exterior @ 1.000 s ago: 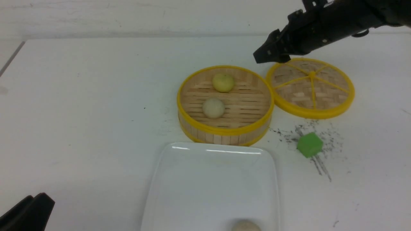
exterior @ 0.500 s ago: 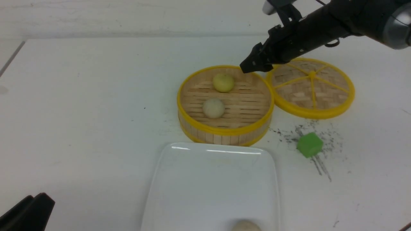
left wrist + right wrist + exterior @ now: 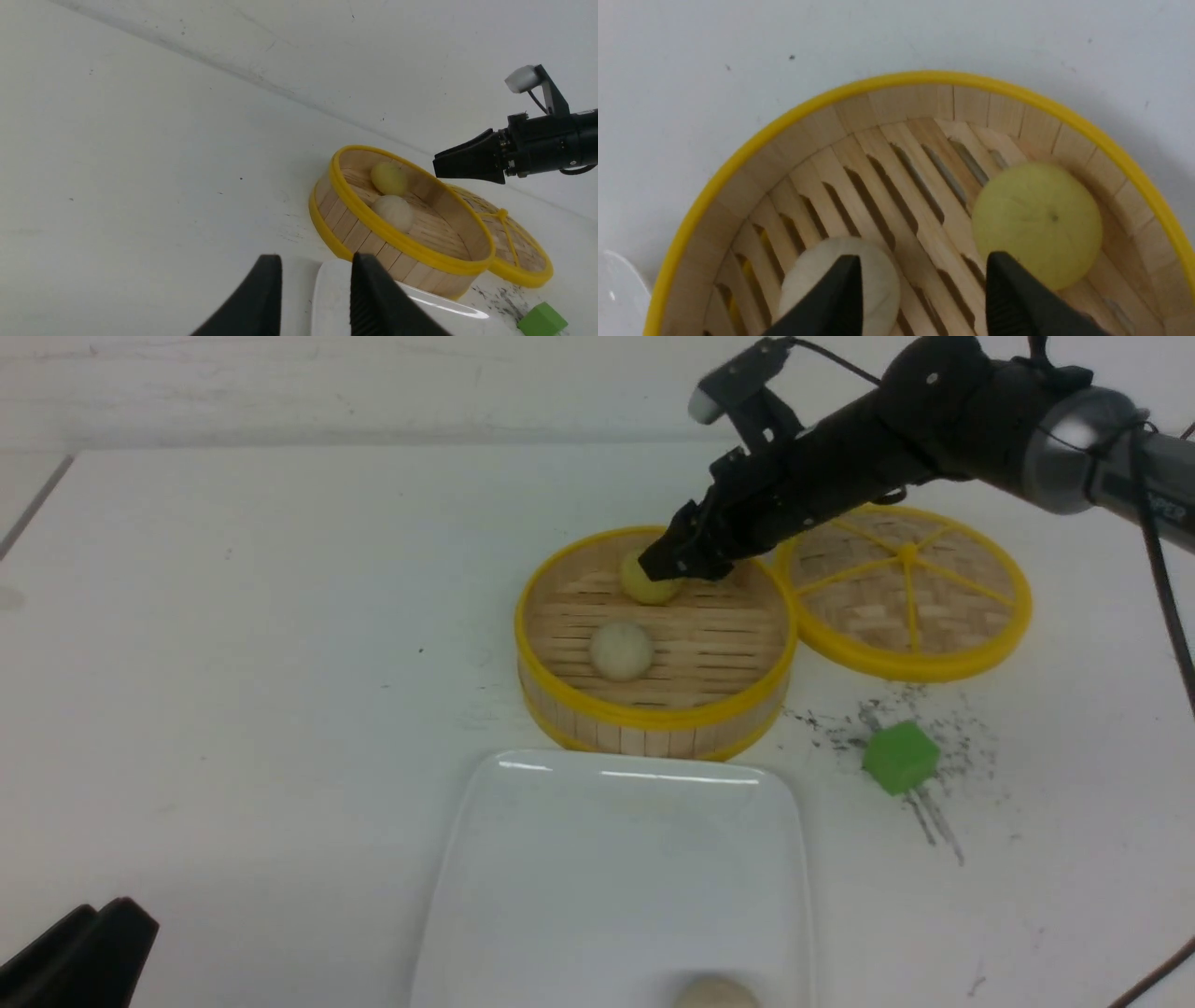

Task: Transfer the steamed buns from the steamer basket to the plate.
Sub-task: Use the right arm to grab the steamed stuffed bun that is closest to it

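The steamer basket (image 3: 653, 714) holds a pale yellow bun (image 3: 644, 588) at the back and an off-white bun (image 3: 621, 649) nearer me. A third off-white bun (image 3: 714, 992) lies on the white plate (image 3: 560, 877) at its near edge. My right gripper (image 3: 667, 563) is open and empty over the basket's back part, just above the yellow bun. In the right wrist view the gripper (image 3: 922, 266) has the off-white bun (image 3: 878, 275) by one finger and the yellow bun (image 3: 1036, 224) by the other. My left gripper (image 3: 315, 263) is open and empty at the near left.
A flat woven lid with yellow spokes (image 3: 904, 588) lies right of the basket, under my right arm. A green cube (image 3: 899, 757) sits on dark smudges right of the plate. The table's back edge meets a white wall.
My right gripper has moved left and down, from above the lid's edge to over the basket's back part by the yellow bun. The buns and left gripper have not moved.
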Robot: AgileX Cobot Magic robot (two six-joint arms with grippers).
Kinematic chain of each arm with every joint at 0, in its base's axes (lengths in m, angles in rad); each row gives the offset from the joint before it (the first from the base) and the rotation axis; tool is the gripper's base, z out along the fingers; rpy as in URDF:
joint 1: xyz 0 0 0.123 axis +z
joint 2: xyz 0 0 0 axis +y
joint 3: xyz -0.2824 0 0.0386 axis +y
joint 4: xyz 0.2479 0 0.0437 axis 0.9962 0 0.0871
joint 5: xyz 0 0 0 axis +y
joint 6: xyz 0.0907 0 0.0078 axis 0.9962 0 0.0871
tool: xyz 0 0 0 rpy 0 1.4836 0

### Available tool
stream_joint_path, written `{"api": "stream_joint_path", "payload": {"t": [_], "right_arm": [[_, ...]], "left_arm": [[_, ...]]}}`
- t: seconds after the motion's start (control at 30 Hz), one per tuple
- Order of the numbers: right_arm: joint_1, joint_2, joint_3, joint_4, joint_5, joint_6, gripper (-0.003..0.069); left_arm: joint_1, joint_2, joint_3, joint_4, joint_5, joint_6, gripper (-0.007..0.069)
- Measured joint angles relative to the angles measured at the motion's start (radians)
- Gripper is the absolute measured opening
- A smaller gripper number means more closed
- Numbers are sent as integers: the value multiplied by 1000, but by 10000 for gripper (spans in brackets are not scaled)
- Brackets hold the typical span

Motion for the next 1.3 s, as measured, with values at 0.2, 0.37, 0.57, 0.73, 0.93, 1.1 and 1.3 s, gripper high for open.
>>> {"api": "stream_joint_path", "payload": {"t": [0.2,0.37,0.57,0.73,0.93,1.1,1.3], "right_arm": [[0,0,-5,36,-80,-2,368],[0,16,-6,44,-159,-63,368],[0,68,-6,52,-164,-104,367],[14,82,-6,54,-183,-167,368],[20,96,-6,87,-212,-184,368],[20,132,-6,92,-224,-184,368],[20,148,-6,94,-249,-225,363]], "left_arm": [[0,0,0,1,1,0,241],[0,0,0,2,1,0,241],[0,0,0,3,1,0,241],[0,0,0,3,1,1,241],[0,0,0,3,1,1,241],[0,0,0,3,1,1,241],[0,0,0,3,1,1,241]]}}
